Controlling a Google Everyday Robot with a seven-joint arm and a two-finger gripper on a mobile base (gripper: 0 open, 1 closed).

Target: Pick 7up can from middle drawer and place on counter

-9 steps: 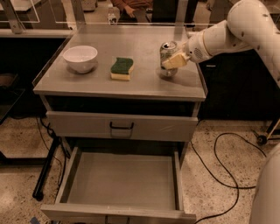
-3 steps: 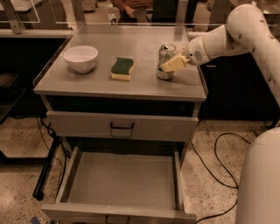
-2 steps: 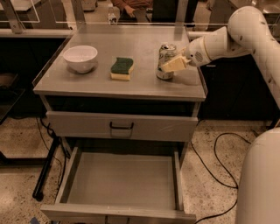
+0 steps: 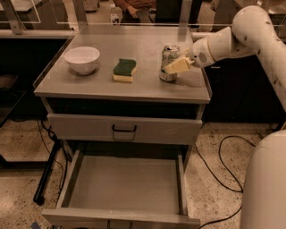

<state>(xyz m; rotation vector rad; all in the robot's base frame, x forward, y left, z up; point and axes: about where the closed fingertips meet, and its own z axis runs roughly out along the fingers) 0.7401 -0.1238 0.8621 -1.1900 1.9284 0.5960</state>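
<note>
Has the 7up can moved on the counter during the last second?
No. The 7up can keeps the same gap right of the sponge on the counter; the gripper is at its right side.

Gripper on counter, against the can, covers its right side (label unreadable). Drawer front cut by bottom edge. Arm runs off right edge. Person cropped at top.

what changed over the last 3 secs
The hand at the can came down slightly; the robot's white body came further into view at lower right. Whether the can was let go is unclear. Bowl, sponge and open drawer stayed put.
</note>
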